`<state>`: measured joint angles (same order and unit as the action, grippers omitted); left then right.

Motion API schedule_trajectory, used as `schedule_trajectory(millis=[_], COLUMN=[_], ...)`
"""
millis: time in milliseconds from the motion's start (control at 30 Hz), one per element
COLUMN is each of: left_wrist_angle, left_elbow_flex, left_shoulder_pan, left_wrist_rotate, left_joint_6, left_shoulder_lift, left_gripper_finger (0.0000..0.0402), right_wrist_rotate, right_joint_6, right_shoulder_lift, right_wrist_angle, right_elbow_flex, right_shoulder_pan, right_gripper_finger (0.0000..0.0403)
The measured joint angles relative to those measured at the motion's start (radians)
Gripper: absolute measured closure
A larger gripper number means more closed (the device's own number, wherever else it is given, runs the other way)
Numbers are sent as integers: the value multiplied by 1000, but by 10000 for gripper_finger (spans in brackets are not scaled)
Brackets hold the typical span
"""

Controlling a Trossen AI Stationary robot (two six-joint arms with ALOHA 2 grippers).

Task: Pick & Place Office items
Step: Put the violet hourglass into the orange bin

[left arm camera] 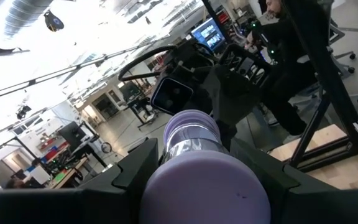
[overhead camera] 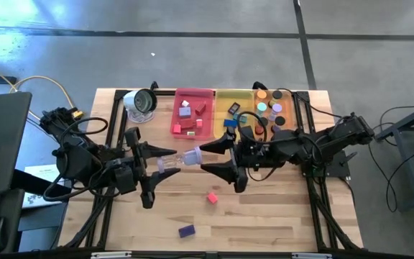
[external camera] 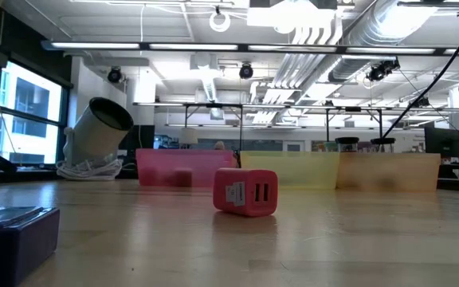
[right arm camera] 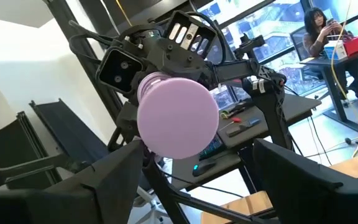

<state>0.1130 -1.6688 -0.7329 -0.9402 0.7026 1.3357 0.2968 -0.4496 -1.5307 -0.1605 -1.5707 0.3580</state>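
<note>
With a lavender cylinder between them, the two grippers face each other above the middle of the table. The left gripper grips one end of it with its fingers partly closed on the body, and in the left wrist view the cylinder fills the gap between the dark fingers. The right gripper faces it from 3 o'clock, its jaws spread wide in front of the other end. In the right wrist view the round end face sits between those fingers; they are not holding it.

On the table, a red block lies at about 5 o'clock from the held cylinder, and a purple block lies farther toward 6 o'clock, near the table's edge. At 12 o'clock stand the pink tray, yellow tray and orange tray, each with small pieces inside.

The right arm covers part of the yellow and orange trays, so their contents cannot be counted. The low view shows neither gripper, only the red block and a cut-off purple block.
</note>
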Motion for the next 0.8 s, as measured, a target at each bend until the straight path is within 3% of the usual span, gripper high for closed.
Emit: schedule_trajectory(millis=[333, 800], left_wrist_angle=[22, 38], left_elbow_flex=[0, 0], left_shoulder_pan=[0, 0], left_wrist_rotate=[-4, 0], left_joint_6=[-15, -19], left_shoulder_lift=[0, 0], left_gripper_finger=[225, 225], right_wrist_rotate=[9, 53], right_joint_6=[12, -17], right_shoulder_lift=[0, 0], right_wrist_angle=[0, 0], right_elbow_flex=[0, 0], right_shoulder_pan=[-1, -1], right_gripper_finger=[103, 5])
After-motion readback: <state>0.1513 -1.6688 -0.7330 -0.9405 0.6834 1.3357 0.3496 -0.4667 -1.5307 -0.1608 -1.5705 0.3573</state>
